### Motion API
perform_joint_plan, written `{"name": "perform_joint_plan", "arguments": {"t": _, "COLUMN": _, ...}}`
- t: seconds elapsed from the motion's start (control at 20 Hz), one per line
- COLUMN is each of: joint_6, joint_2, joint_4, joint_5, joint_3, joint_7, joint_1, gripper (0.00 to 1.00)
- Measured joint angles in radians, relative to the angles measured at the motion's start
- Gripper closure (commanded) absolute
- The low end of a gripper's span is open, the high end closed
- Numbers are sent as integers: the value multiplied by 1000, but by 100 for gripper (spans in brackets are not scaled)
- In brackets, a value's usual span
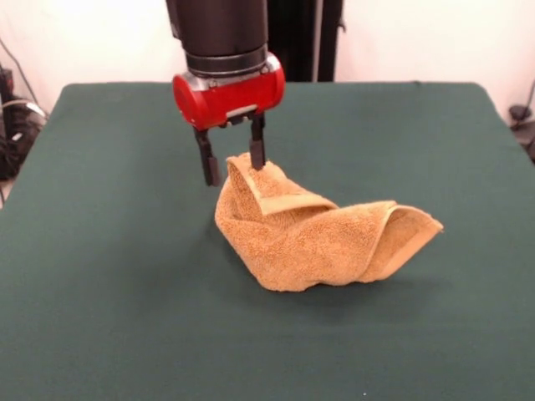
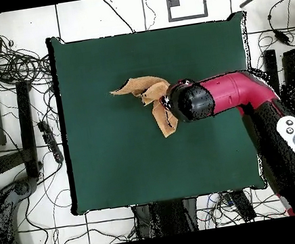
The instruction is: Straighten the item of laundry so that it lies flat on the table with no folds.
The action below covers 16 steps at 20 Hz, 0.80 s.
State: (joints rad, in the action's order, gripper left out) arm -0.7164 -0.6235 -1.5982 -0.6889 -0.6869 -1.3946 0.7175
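Observation:
The orange-tan towel (image 1: pixel 313 242) lies crumpled and folded over itself near the middle of the dark green table (image 1: pixel 100 267). One pale-banded edge stands up at its upper left. My gripper (image 1: pixel 235 174) hangs over that raised edge with its two black fingers apart, one on each side of the towel's peak, and it is open. In the overhead view the towel (image 2: pixel 146 88) shows as a bunched shape with a strip trailing away from my arm. The black end of the wrist (image 2: pixel 187 102) covers the gripper there. The table (image 2: pixel 115 159) is far larger than the towel.
Cables and black gear (image 2: pixel 5 66) lie on the floor around the table. My arm (image 2: pixel 257 104) reaches in over the table's right edge in the overhead view. Cables (image 1: pixel 12 125) also sit beyond the table's left edge in the front view.

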Motion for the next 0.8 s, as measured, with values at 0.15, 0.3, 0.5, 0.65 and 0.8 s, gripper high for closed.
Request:
{"name": "perform_joint_plan", "arguments": {"t": 0.15, "joint_6": 0, "joint_2": 15, "joint_4": 0, "joint_5": -20, "joint_3": 2, "joint_7": 0, "joint_1": -17, "gripper": 0}}
{"name": "perform_joint_plan", "arguments": {"t": 0.3, "joint_6": 5, "joint_2": 41, "joint_4": 0, "joint_5": -41, "joint_3": 2, "joint_7": 0, "joint_1": -38, "gripper": 0}}
{"name": "perform_joint_plan", "arguments": {"t": 0.5, "joint_6": 19, "joint_2": 78, "joint_4": 0, "joint_5": -48, "joint_3": 2, "joint_7": 0, "joint_1": -59, "gripper": 0}}
{"name": "perform_joint_plan", "arguments": {"t": 0.65, "joint_6": 35, "joint_2": 98, "joint_4": 0, "joint_5": -50, "joint_3": 2, "joint_7": 0, "joint_1": -61, "gripper": 0}}
{"name": "perform_joint_plan", "arguments": {"t": 0.8, "joint_6": 53, "joint_2": 116, "joint_4": 0, "joint_5": -53, "joint_3": 2, "joint_7": 0, "joint_1": -60, "gripper": 0}}
